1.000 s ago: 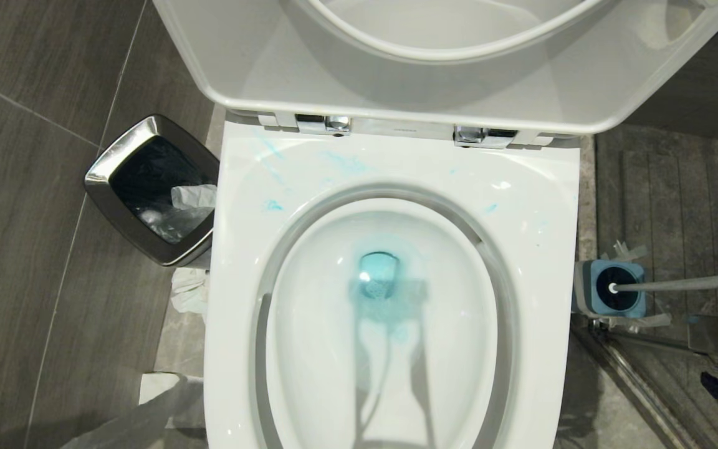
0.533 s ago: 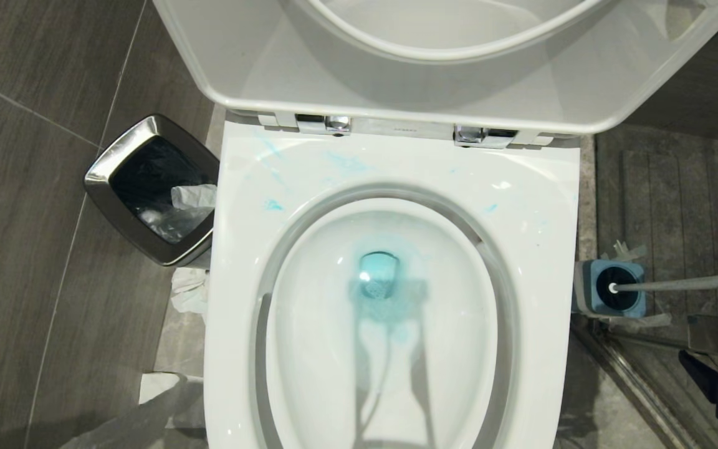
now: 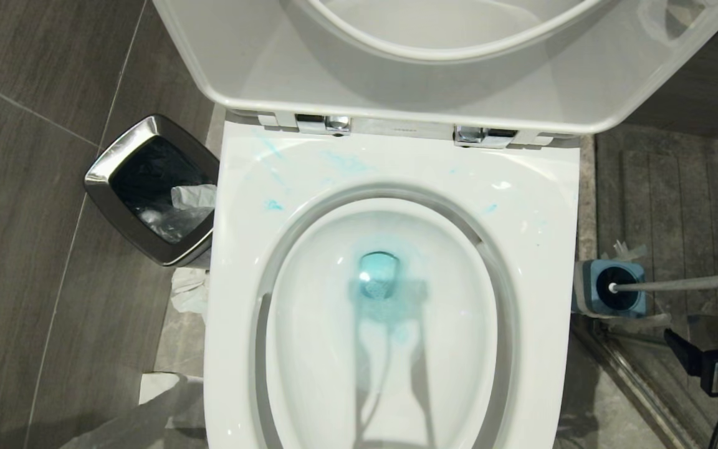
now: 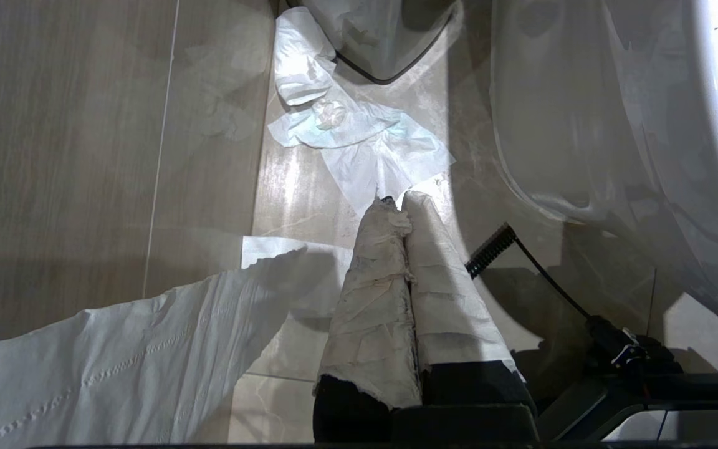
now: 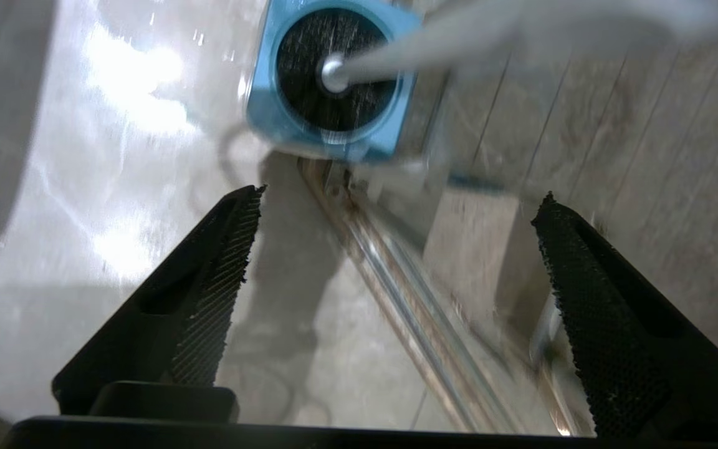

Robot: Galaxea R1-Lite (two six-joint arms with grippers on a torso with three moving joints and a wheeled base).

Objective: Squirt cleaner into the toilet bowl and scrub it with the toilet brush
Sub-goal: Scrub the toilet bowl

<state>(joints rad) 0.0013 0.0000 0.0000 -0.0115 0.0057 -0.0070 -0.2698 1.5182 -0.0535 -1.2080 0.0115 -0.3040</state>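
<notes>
The white toilet bowl fills the head view, seat and lid raised. Turquoise cleaner tints the water at the drain and streaks the back rim. To the bowl's right stands the square blue holder, with the toilet brush in it; its slim white handle leans to the right. My right gripper hovers open just short of the holder, below the handle, with nothing between its fingers. My left gripper, fingers wrapped in white paper, is shut and empty beside the bowl's left flank.
A chrome-rimmed bin stands left of the toilet. Crumpled tissue and a long paper strip lie on the floor there. A metal floor rail runs under the right gripper.
My right gripper has come further into the head view from the lower right edge, toward the brush holder, and its jaws have spread wider. Nothing else has moved.
</notes>
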